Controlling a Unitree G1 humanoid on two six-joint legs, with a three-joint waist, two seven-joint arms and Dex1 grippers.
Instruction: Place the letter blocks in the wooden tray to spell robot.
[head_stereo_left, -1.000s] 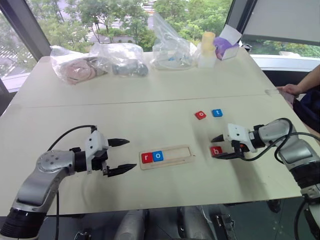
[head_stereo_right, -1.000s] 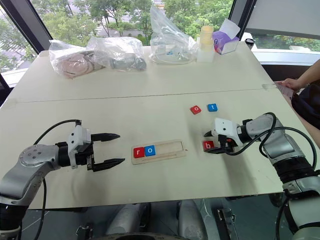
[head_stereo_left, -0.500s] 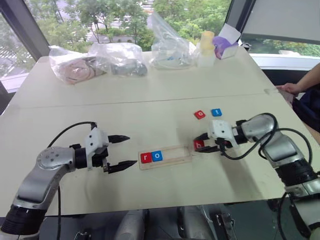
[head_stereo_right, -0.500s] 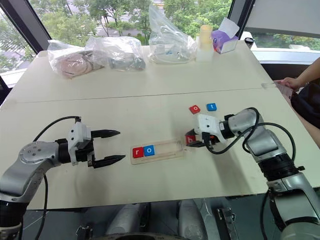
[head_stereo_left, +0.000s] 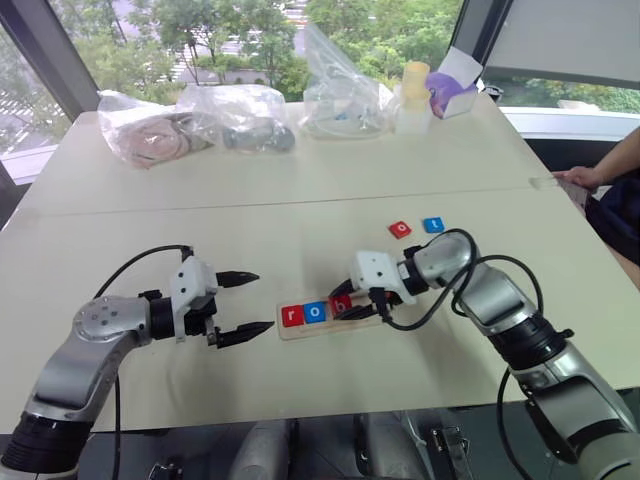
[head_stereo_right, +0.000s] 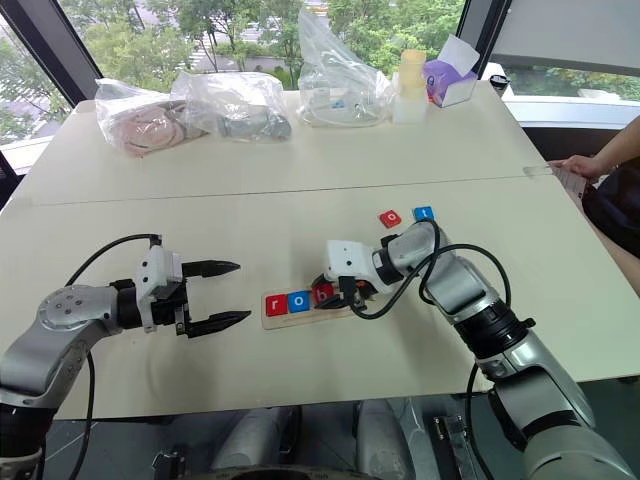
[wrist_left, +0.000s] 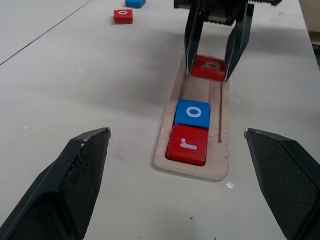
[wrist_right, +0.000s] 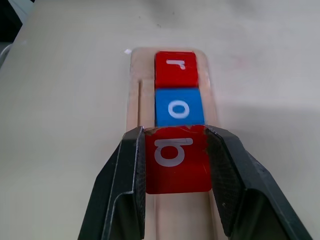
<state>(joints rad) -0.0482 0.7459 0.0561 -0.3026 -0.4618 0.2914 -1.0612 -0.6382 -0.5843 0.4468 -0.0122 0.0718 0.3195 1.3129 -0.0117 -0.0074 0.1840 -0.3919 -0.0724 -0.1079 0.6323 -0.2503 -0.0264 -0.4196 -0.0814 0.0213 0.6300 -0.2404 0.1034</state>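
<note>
Windows with green trees behind them back a pale counter (head_stereo_left: 300, 215) whose far edge carries clear plastic bags (head_stereo_left: 195, 120), a pale bottle (head_stereo_left: 414, 95) and a purple tissue box (head_stereo_left: 452, 92). A person's hand (head_stereo_left: 580, 178) rests at the counter's right edge.

Wooden tray (wrist_left: 167, 150): lies on the counter between the two end effectors, its long axis running from one to the other. Red r block (wrist_left: 187, 144) sits in the tray end nearest the left end effector; blue o block (wrist_left: 192, 113) sits touching it on the side toward the right end effector.

Right end effector (wrist_right: 175, 160): closed on the red b block (wrist_right: 177, 157), one black finger pressed to each side of it. The block is held over the tray groove, just beside the blue o block and in line with it; whether it touches the groove floor cannot be told.

Left end effector (head_stereo_left: 245, 305): open, fingers spread wide and holding nothing, pointing toward the r end of the tray and clear of it.

Remaining blocks: second red o block (head_stereo_left: 400, 229) and blue t block (head_stereo_left: 433, 225) lie side by side on the bare counter beyond the right end effector, well apart from the tray.
</note>
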